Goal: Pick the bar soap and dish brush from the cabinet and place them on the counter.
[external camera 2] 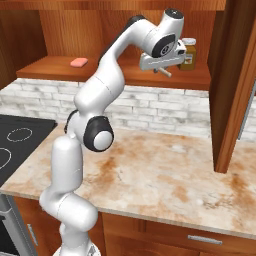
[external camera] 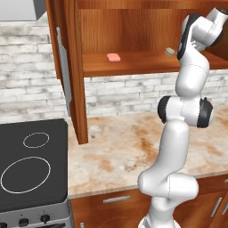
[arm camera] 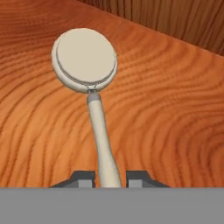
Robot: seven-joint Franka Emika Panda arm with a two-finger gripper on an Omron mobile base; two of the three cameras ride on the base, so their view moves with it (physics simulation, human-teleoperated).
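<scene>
The dish brush [arm camera: 85,59] lies on the wooden shelf of the cabinet [arm camera: 175,109], its round cream head away from me. Its handle runs back between my fingertips, and my gripper [arm camera: 110,177] is shut on it. From the right base view the gripper [external camera 2: 159,66] reaches into the cabinet [external camera 2: 50,67] at shelf height, with the dish brush handle [external camera 2: 165,73] poking out below it. The brush head [external camera: 169,51] peeks out beside my arm. The pink bar soap [external camera: 114,57] [external camera 2: 78,62] lies flat further left on the shelf. The counter [external camera: 129,147] [external camera 2: 165,170] spreads below.
An amber jar with a white lid [external camera 2: 188,54] stands on the shelf just right of my hand. The open cabinet doors [external camera: 67,75] [external camera 2: 230,85] hang down at both sides. A black stovetop [external camera: 31,164] [external camera 2: 15,140] borders the counter on the left.
</scene>
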